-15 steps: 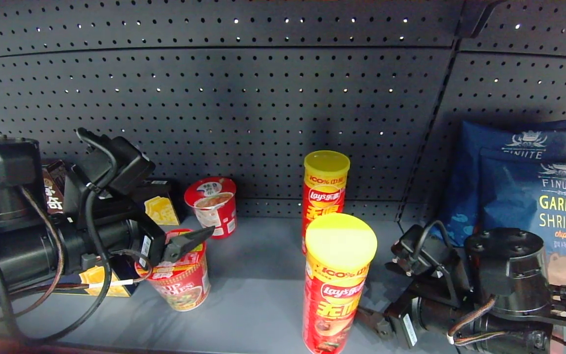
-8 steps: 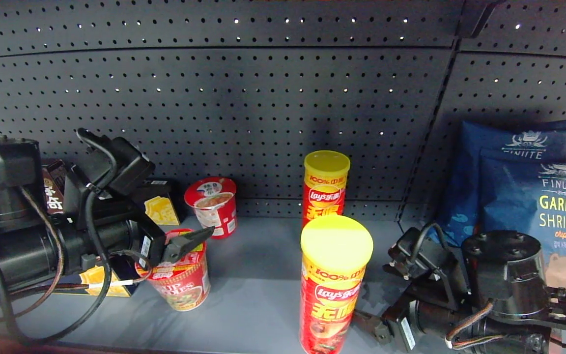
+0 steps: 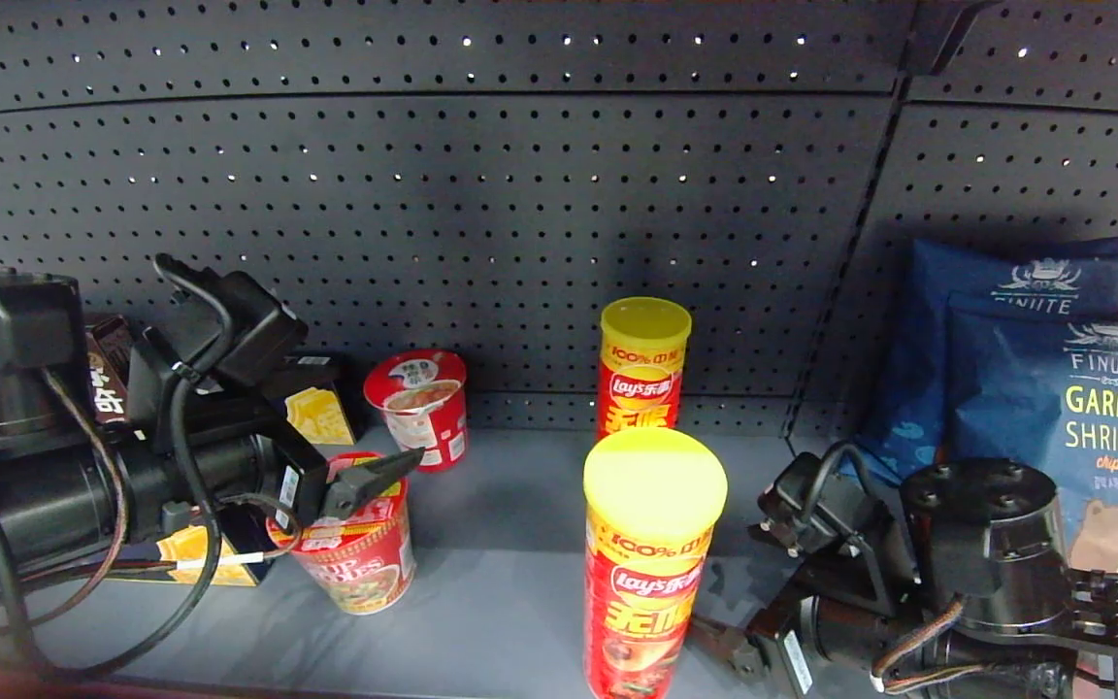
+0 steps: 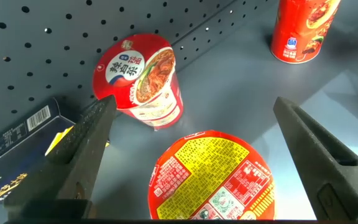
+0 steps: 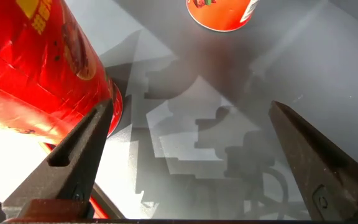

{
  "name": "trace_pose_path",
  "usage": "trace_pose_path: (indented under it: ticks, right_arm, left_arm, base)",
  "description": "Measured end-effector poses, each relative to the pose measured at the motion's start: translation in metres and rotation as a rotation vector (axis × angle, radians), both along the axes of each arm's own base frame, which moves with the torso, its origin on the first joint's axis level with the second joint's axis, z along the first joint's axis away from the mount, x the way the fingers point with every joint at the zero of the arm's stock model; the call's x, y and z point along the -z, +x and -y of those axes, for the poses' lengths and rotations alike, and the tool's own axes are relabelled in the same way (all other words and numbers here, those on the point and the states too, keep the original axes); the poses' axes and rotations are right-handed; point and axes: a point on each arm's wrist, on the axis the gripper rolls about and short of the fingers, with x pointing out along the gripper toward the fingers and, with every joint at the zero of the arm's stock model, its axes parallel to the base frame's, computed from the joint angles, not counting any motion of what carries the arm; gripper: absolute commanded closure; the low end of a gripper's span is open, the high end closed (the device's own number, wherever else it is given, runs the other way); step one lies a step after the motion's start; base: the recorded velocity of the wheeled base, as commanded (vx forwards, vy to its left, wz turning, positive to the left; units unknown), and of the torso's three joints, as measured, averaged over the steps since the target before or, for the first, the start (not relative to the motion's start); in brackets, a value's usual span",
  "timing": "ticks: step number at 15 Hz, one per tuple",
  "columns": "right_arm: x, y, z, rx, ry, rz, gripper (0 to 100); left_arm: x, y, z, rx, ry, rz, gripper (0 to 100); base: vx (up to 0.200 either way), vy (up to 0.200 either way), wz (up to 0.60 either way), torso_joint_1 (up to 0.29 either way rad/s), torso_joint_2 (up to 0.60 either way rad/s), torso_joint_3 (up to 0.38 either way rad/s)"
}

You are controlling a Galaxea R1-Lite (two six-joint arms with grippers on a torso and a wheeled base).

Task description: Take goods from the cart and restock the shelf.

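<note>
Risk: the near chip can (image 3: 651,563) stands upright close to the near edge of the shelf (image 3: 510,582), and one finger of the right gripper (image 5: 190,115) sits just beside its base. A sideways swing while backing out could tip it (tall, narrow base) off the front. The right arm lies low at the right, jaws spread wide, holding nothing. The left gripper (image 4: 194,102), also wide open, straddles the near noodle cup (image 4: 213,177) with gaps on both sides, so dragging it is the lesser risk. The left arm lies level at the left.
</note>
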Motion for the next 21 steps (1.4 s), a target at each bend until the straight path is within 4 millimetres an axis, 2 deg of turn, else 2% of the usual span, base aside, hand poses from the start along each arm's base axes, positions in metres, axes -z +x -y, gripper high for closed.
trace_pose_path:
  ticks: [5,8,15,18,21]
  right_arm:
    - [0.001,0.001,-0.002,-0.002,-0.001,-0.001,0]
    - [-0.005,0.008,0.001,0.04,0.016,0.022,0]
    - [-0.037,0.061,0.015,0.228,0.088,0.127,0]
    - [-0.042,0.079,0.02,0.272,0.1,0.145,0]
    - [-0.041,0.09,0.017,0.281,0.102,0.149,0]
  left_arm:
    - [0.003,-0.001,0.0,-0.001,0.002,-0.009,0]
    - [0.006,-0.003,-0.001,-0.003,0.003,-0.012,0]
    - [0.006,-0.002,-0.004,-0.013,0.0,-0.003,0]
    - [0.006,-0.002,-0.004,-0.013,-0.001,-0.002,0]
    - [0.006,-0.002,-0.004,-0.013,-0.001,-0.002,0]
  base:
    - [0.0,0.0,0.0,0.0,0.0,0.0]
    - [0.0,0.0,0.0,0.0,0.0,0.0]
    - [0.0,0.0,0.0,0.0,0.0,0.0]
    - [0.0,0.0,0.0,0.0,0.0,0.0]
    - [0.0,0.0,0.0,0.0,0.0,0.0]
